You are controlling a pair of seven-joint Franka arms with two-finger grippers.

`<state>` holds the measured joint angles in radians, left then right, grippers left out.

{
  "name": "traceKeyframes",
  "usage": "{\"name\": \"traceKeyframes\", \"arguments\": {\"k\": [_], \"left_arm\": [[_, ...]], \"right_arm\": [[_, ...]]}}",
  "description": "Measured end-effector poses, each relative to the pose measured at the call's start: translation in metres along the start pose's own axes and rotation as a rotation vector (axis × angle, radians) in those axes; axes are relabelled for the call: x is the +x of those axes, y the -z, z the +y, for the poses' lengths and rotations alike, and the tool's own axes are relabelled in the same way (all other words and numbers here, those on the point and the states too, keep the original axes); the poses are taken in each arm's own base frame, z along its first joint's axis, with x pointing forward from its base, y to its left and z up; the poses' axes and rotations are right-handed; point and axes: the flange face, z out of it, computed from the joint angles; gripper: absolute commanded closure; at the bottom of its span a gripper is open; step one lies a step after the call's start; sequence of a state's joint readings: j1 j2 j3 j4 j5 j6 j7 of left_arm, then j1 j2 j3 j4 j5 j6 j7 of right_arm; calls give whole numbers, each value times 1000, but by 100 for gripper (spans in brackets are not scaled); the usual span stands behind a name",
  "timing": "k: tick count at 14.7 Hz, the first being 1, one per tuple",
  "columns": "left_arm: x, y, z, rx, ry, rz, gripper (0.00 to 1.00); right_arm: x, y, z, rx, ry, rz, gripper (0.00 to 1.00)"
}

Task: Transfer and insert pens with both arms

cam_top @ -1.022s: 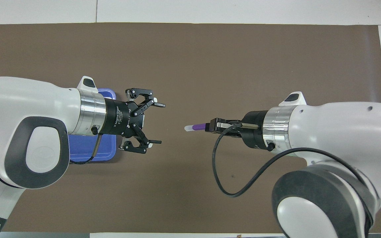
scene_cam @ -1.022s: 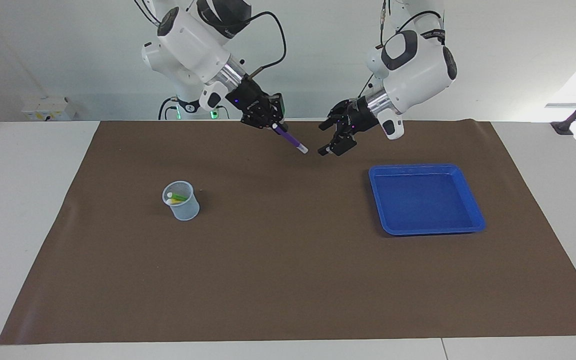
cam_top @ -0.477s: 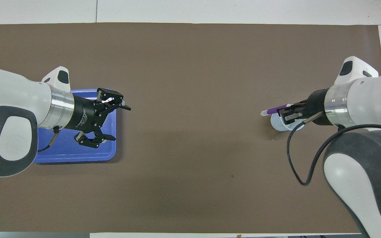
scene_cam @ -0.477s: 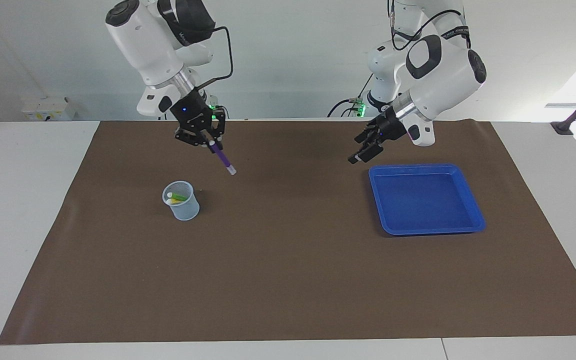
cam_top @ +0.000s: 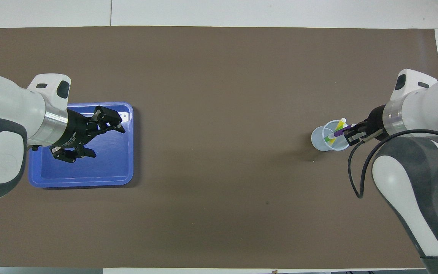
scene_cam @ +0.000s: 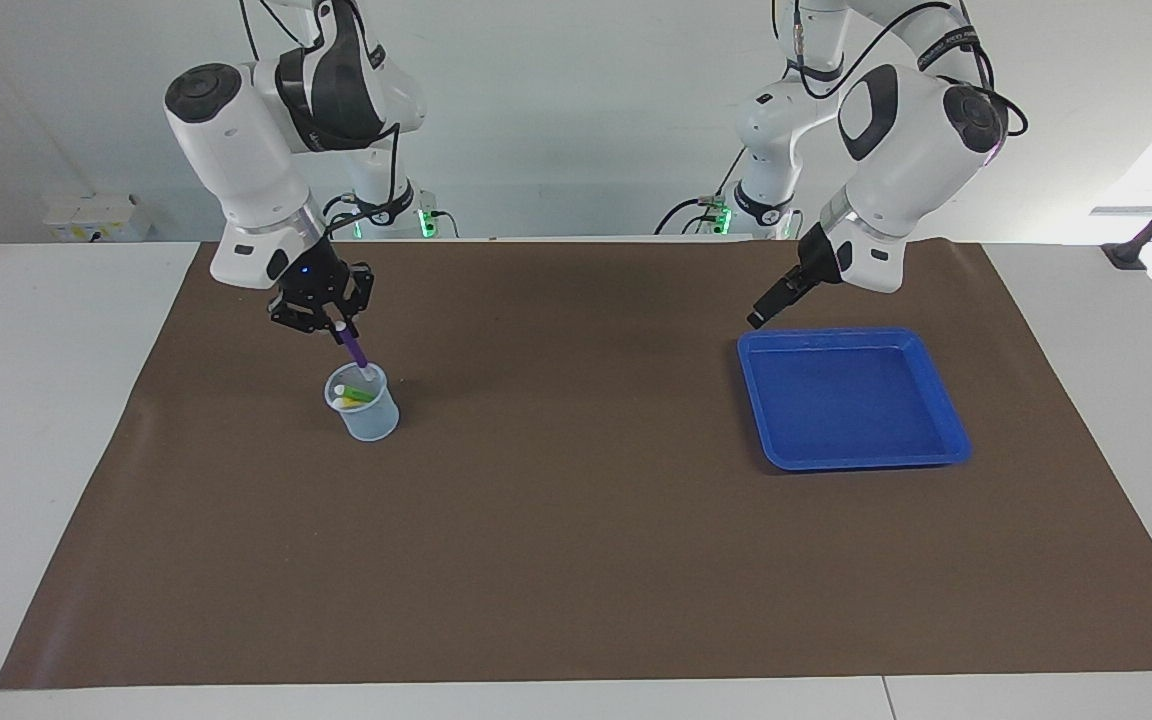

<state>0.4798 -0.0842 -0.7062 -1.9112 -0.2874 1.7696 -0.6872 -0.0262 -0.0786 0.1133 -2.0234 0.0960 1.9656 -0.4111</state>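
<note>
the right end effector (scene_cam: pixel 339 326) is clenched on the upper end of the purple pen (scene_cam: pixel 353 349) and hangs over the clear cup (scene_cam: pixel 364 404), which stands on the brown mat (scene_cam: pixel 576 560) toward the right arm's end of the counter (scene_cam: pixel 56 420). the pen's long axis is steeply tilted, not plumb: the gripped end is highest and the pale end points down into the mouth of the cup, where it appears to sit at or just inside the rim; whether it touches the cup cannot be told. the green pen (scene_cam: pixel 358 395) and the yellow pen (scene_cam: pixel 343 402) already lie inside the cup, leaning against its wall with their pale ends upward. the left end effector (cam_top: pixel 86 133) is released, fingers spread and holding nothing, and waits over the blue tray (scene_cam: pixel 951 420), which lies toward the left arm's end of the counter and shows no pens in it. judged from this layout, the task is nearly complete: two of three pens are inserted, the third has reached the inserting arm and is poised at the opening. what remains, on this reading, is to lower the purple pen further, let it go so that it drops beside the other two, and lift the arm away.
</note>
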Motion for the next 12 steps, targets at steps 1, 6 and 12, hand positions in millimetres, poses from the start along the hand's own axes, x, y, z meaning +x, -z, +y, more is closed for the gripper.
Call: {"name": "traceKeyframes", "arguments": {"k": [1, 6, 12], "left_arm": [[2, 6, -1, 36, -50, 8, 0], [20, 54, 7, 189, -232, 9, 0], [17, 111, -6, 247, -460, -9, 0]], "right_arm": [[-1, -7, 4, 0, -8, 0, 100], [-7, -30, 23, 0, -44, -2, 0], [-12, -6, 43, 0, -82, 0, 0]]}}
